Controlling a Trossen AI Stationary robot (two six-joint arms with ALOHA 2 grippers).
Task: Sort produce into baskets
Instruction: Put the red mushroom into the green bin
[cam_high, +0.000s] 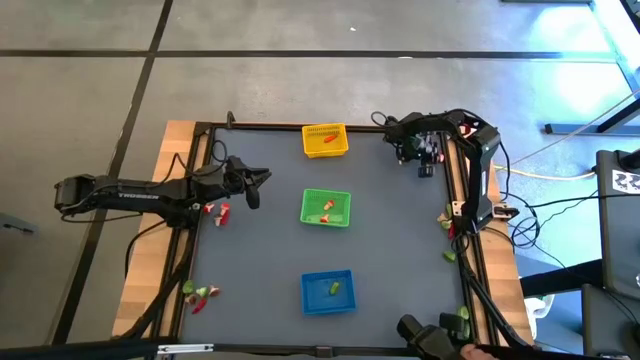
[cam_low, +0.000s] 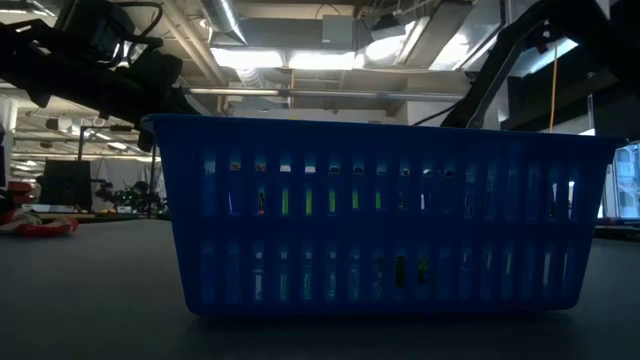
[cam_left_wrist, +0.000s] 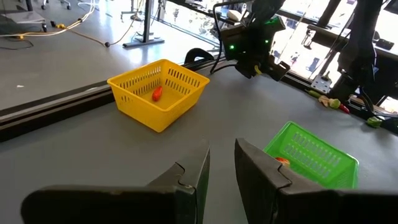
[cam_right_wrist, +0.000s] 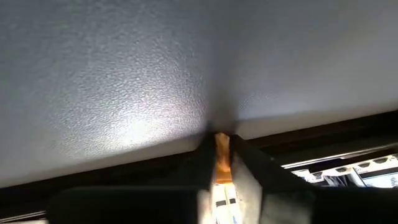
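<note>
The right gripper (cam_right_wrist: 222, 163) is down at the table's far right corner, its two dark fingers clamped on a small orange piece (cam_right_wrist: 222, 155) whose shape is hard to make out, most of it being hidden between them. From above, the right gripper (cam_high: 424, 152) hides that piece altogether.

The left gripper (cam_high: 253, 186) hangs over the table's left side; its fingers (cam_left_wrist: 194, 180) stand a narrow gap apart with nothing between them.

Between the arms, the three square plastic mesh baskets line up far to near: yellow basket (cam_high: 325, 140) with an orange-red piece (cam_high: 326, 139), green basket (cam_high: 326, 207), blue basket (cam_high: 328, 292).

Loose red pieces (cam_high: 216, 211) lie just near of the left gripper.

In the low view the blue basket (cam_low: 380, 215) fills the frame and hides the others.
</note>
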